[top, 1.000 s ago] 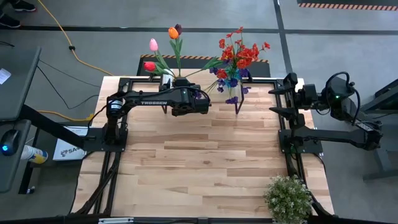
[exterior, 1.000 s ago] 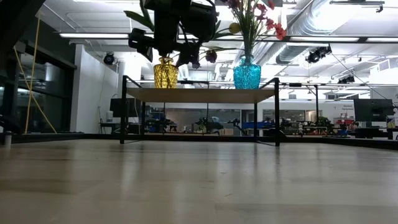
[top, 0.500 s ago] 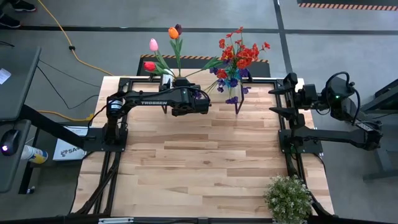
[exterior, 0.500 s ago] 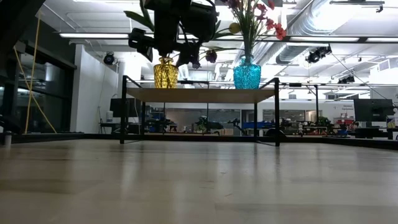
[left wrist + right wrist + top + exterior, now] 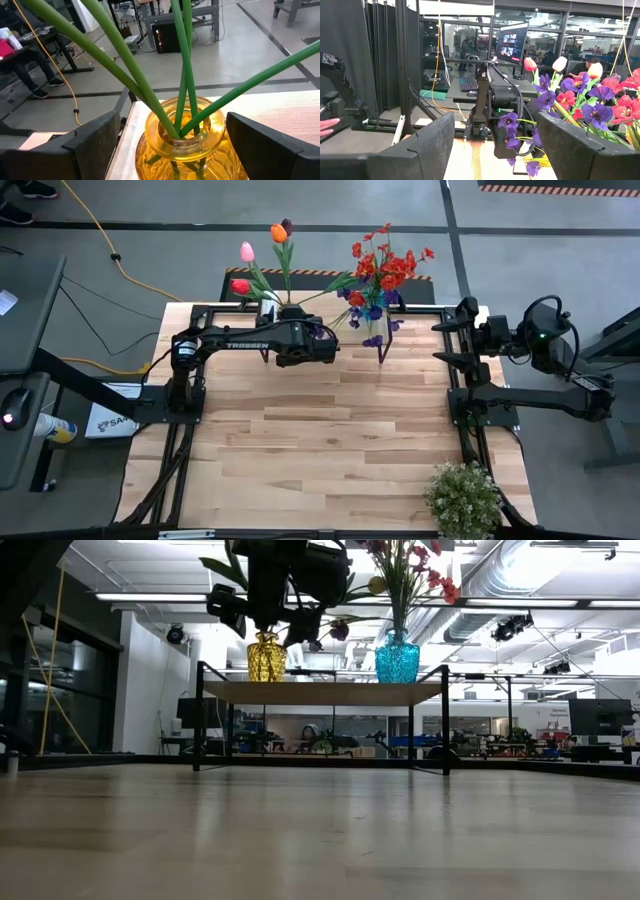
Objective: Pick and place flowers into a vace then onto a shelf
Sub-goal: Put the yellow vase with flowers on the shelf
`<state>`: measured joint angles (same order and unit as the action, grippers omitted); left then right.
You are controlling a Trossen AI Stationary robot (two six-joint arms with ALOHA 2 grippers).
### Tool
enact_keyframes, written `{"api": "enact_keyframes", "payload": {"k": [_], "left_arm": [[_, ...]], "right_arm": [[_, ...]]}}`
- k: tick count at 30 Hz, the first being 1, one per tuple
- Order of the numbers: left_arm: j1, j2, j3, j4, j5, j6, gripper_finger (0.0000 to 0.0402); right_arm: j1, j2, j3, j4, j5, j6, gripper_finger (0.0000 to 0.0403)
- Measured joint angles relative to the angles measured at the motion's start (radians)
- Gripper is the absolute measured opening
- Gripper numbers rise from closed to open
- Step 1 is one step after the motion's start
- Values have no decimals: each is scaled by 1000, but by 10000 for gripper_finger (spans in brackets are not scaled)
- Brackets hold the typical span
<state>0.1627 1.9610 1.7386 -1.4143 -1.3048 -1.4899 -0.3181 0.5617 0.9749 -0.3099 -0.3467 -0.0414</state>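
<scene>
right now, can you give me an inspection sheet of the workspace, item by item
surface: butcher-block table, bare wood across the middle.
job's things: yellow vase with tulips and blue vase with red and purple sprays, both standing on the shelf.
clutter: potted plant at one table corner.
grippers: left gripper open, its fingers either side of the yellow vase's neck, not touching; right gripper open, holding nothing, parked at the table's right edge.
cables: yellow cable on the floor beyond the table.
surroundings: desk with a monitor; a person's hand at one edge of the right wrist view.
</scene>
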Motion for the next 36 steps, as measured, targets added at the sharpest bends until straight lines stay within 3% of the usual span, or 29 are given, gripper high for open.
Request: {"api": "enact_keyframes", "payload": {"k": [25, 36], "left_arm": [[0, -27, 2, -25, -14, 1, 395], [-5, -53, 2, -29, -6, 1, 395]], "right_arm": [[0, 0, 0, 0, 0, 0, 273], [0, 0, 0, 0, 53, -9, 273]]}}
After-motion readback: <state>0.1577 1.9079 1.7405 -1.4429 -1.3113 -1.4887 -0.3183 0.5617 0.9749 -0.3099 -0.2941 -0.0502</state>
